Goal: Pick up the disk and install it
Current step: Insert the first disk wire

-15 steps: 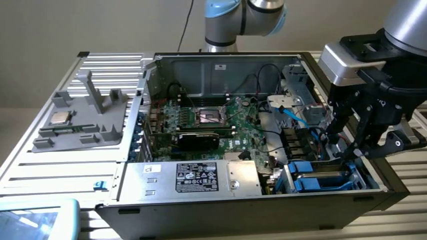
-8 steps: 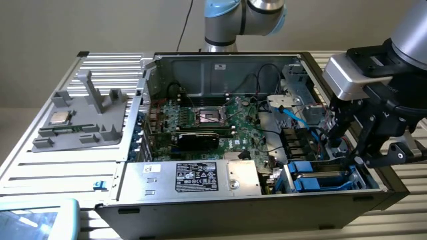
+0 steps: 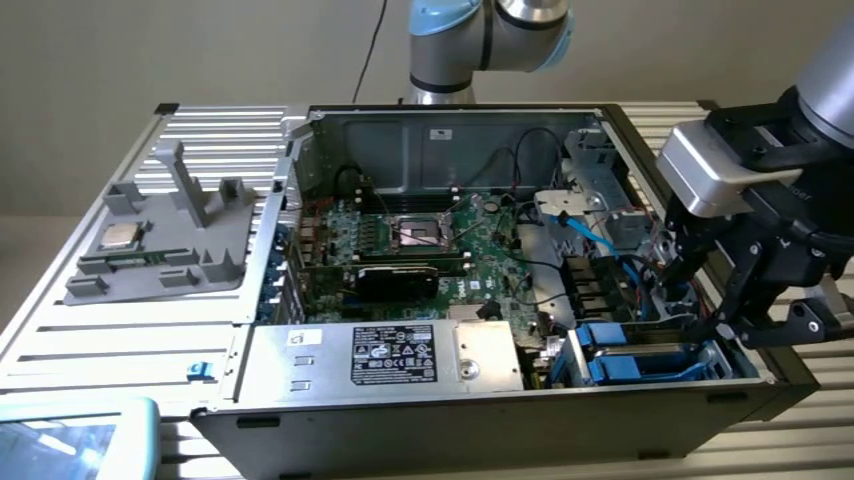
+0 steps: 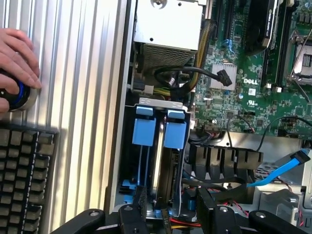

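Nearest the wrist camera, the gripper [image 4: 171,207] hung low over the corner of the open computer case, its two black fingers [image 4: 140,202] standing apart with a gap on either side of what lay between them, clamped on nothing that could be seen. Between and just beyond them the disk [image 4: 174,135] stood on edge inside the drive bay [image 4: 161,101], its blue end tab level with that of a second blue frame [image 4: 145,127] just beside it. On that showing the pick-up and the carry looked finished and the disk looked slotted home. Whether it had latched fully, I could not tell, and the arm had not yet drawn clear. Further off lay the grey metal box [image 4: 165,24] and the motherboard [image 4: 234,97]. Outside the case, a person's hand [image 4: 17,63] rested on a round button near a keyboard [image 4: 24,180].
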You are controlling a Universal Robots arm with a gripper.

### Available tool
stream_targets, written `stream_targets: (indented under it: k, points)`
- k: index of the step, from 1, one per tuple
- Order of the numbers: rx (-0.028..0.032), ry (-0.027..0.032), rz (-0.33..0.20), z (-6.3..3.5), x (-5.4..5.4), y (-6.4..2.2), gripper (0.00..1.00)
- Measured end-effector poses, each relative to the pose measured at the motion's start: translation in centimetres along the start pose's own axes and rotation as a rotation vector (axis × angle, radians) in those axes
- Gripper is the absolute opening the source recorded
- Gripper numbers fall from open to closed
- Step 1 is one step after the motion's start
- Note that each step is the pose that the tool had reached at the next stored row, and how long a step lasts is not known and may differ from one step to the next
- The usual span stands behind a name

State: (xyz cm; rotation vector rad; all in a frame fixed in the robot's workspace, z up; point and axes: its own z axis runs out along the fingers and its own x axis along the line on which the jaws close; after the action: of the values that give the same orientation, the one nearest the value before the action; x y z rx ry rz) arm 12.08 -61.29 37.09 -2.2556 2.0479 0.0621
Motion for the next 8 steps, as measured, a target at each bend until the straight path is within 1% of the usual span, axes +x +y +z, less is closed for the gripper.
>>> stream_targets:
  k: [3,8]
  points:
    - [-0.0017,-0.0027,-0.016,0.0,0.03,-0.1,0.53]
    - [-0.0039,-0.0103,-0.047,0.02,0.1,-0.65,0.53]
